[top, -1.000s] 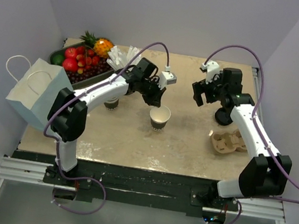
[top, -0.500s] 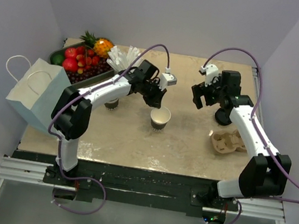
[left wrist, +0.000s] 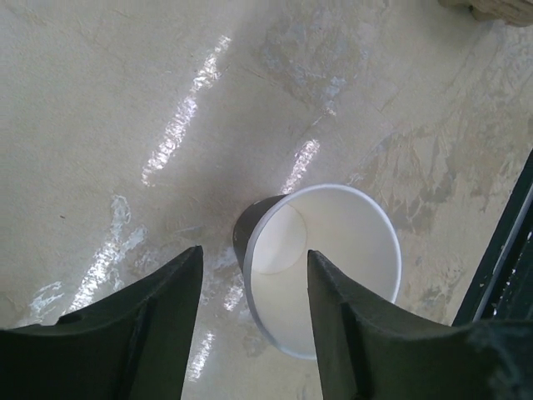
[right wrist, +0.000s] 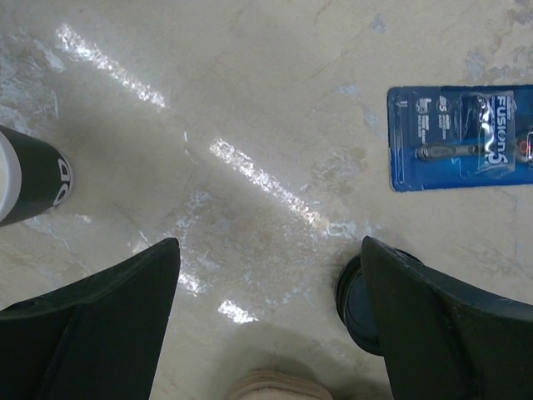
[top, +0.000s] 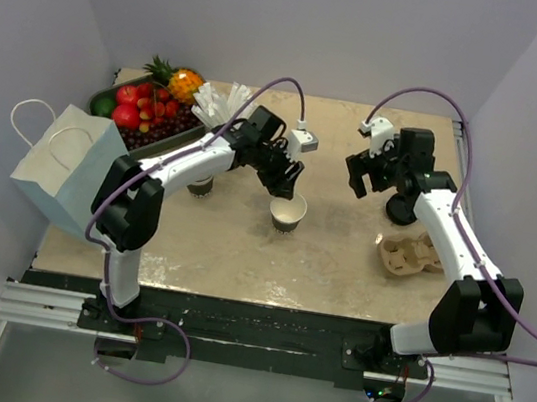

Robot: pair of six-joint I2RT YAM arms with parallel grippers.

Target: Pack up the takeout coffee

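Note:
The takeout coffee cup point(top: 287, 211), dark brown with a cream inside, stands upright and lidless at mid-table. In the left wrist view the cup point(left wrist: 333, 250) sits just below the fingers. My left gripper point(top: 287, 178) point(left wrist: 254, 252) hangs open over its near rim, one finger outside the wall and one above the mouth, gripping nothing. A stack of black lids point(top: 400, 213) point(right wrist: 356, 304) lies at the right. My right gripper point(top: 359, 172) point(right wrist: 268, 242) is open above bare table between the cup point(right wrist: 29, 179) and the lids.
A cardboard cup carrier point(top: 410, 255) lies at the right front. A stack of like cups point(top: 200, 187) stands under the left arm. A fruit tray point(top: 108, 122), a grey cup of white sticks point(top: 212, 104) and a paper bag point(top: 61, 165) sit left. A blue razor pack point(right wrist: 458, 137) lies near the lids.
My left gripper has gone from shut on the cup's rim to open, letting the cup go. The cup stays upright in place. The right arm has barely moved.

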